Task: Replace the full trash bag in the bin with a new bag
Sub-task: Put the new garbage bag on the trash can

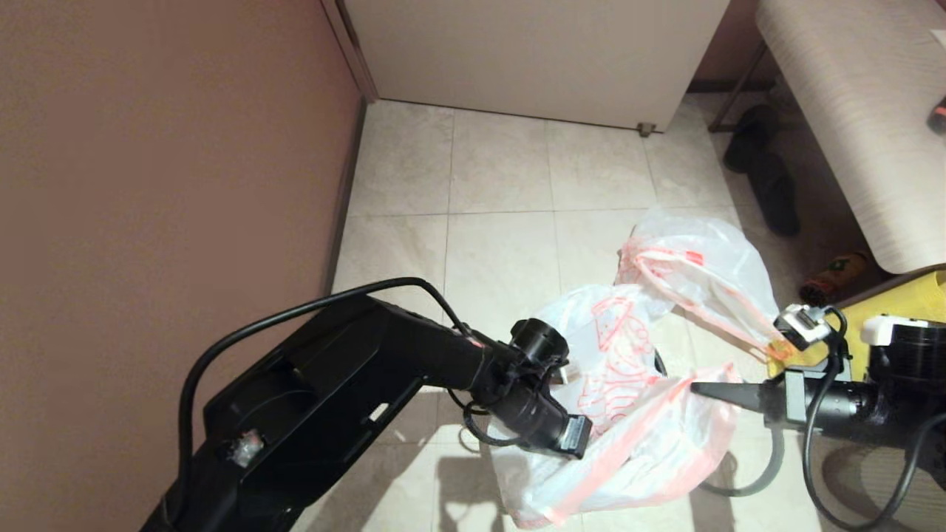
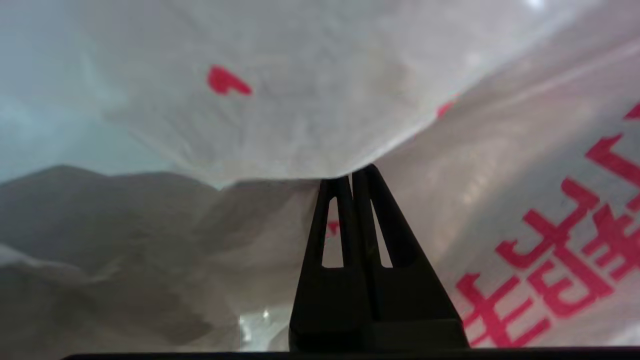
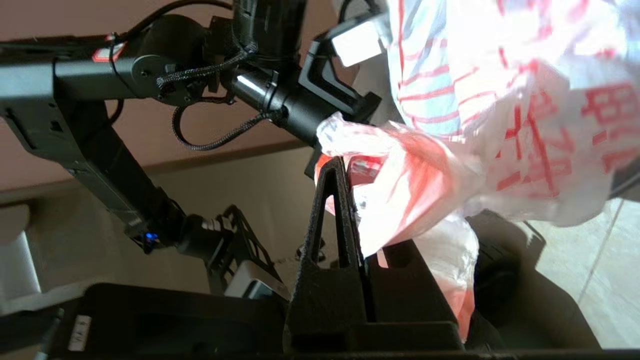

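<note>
The new bag (image 1: 628,421), limp white plastic with red print and a pink hem, hangs spread between both grippers at the floor's centre. My left arm (image 1: 517,399) reaches into it. The left gripper (image 2: 350,175) is shut, its tips pinching a fold of the film. From the right, my right gripper (image 1: 698,386) is shut on the pink hem (image 3: 400,165). Under the bag only dark slivers of the bin (image 1: 658,363) (image 3: 505,285) show. The full trash bag (image 1: 702,273) stands puffed up behind, its drawstring trailing right.
A brown wall (image 1: 162,162) runs along the left and a white door (image 1: 532,52) stands at the back. At the right are a pale bench (image 1: 865,133), dark shoes (image 1: 768,185), a bottle (image 1: 835,277) on the tiles and the yellow fabric bag (image 1: 905,303).
</note>
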### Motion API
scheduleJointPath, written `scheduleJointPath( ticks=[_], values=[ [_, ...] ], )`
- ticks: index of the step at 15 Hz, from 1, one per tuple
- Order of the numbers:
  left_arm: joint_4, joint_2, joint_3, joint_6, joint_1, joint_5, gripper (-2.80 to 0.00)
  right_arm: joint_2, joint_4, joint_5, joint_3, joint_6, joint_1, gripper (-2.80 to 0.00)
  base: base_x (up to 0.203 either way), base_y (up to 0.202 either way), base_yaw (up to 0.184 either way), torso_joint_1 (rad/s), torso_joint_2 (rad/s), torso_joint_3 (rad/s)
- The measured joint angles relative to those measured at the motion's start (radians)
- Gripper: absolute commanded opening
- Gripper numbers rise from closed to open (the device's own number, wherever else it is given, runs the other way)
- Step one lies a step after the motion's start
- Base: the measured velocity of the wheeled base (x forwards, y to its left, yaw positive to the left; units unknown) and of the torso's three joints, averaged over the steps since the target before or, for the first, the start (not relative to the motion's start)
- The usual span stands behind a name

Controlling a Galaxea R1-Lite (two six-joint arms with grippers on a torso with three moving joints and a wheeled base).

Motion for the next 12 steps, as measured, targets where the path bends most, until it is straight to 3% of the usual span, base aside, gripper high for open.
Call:
scheduleJointPath(
  ticks=[2,7,10,12],
  values=[
    [-0.004,-0.055,0.013,0.004,0.033,-0.007,-2.80,-0.039,0.001,0.003,-0.011,0.051,-0.002,-2.80,0.000,0.000,0.000,0.000,0.00,0.000],
    [-0.041,-0.245,0.124,-0.088,0.060,-0.014,-2.80,-0.203,0.012,0.008,-0.019,0.272,-0.005,-2.80,0.000,0.000,0.000,0.000,0.00,0.000],
    [-0.231,-0.310,0.257,-0.131,0.083,0.006,-2.80,-0.324,0.094,0.008,-0.027,0.383,-0.006,-2.80,0.000,0.000,0.000,0.000,0.00,0.000],
    [-0.409,-0.329,0.319,-0.196,0.093,0.069,-2.80,-0.430,0.241,0.010,-0.052,0.453,0.004,-2.80,0.000,0.000,0.000,0.000,0.00,0.000]
  ],
)
